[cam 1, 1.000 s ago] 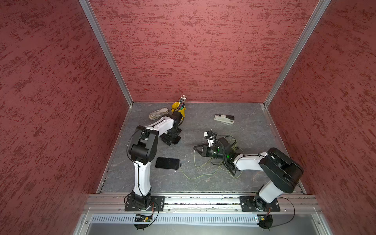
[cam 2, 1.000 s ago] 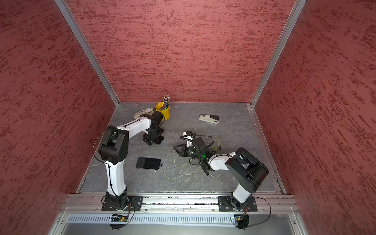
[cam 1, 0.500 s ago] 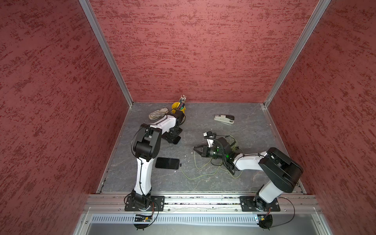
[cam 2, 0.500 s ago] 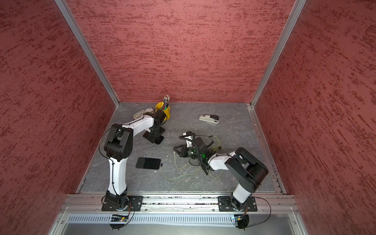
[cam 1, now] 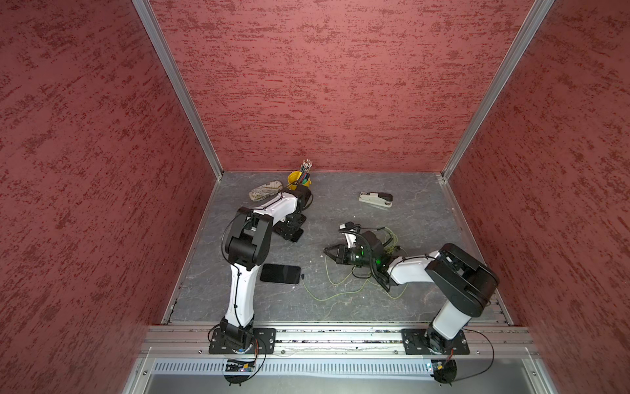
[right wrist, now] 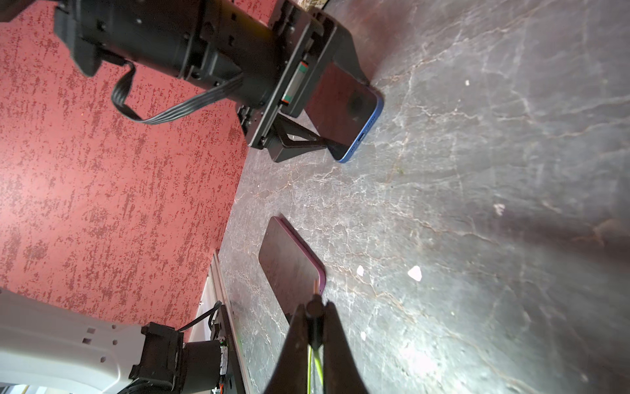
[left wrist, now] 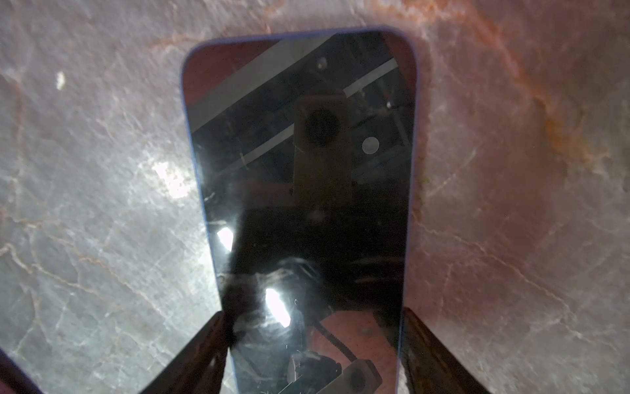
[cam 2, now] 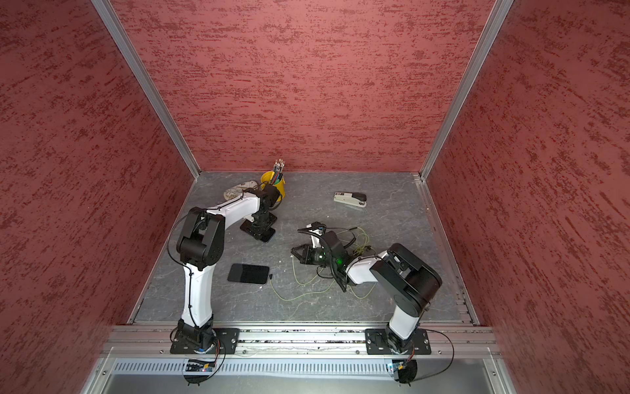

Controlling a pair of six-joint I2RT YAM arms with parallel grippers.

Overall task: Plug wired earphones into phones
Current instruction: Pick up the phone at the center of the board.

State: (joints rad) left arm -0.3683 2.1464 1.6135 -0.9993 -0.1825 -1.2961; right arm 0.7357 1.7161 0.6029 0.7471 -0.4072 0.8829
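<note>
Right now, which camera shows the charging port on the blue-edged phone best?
The right wrist view: the blue-edged phone turns its end toward that camera, so the port slot shows. The left wrist view gives only its glossy screen inside the left gripper; in both top views that gripper covers most of the phone.

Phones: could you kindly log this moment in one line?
left fingers astride blue-edged phone, grip unclear; right fingers shut on earphone plug; other phone on table
</note>
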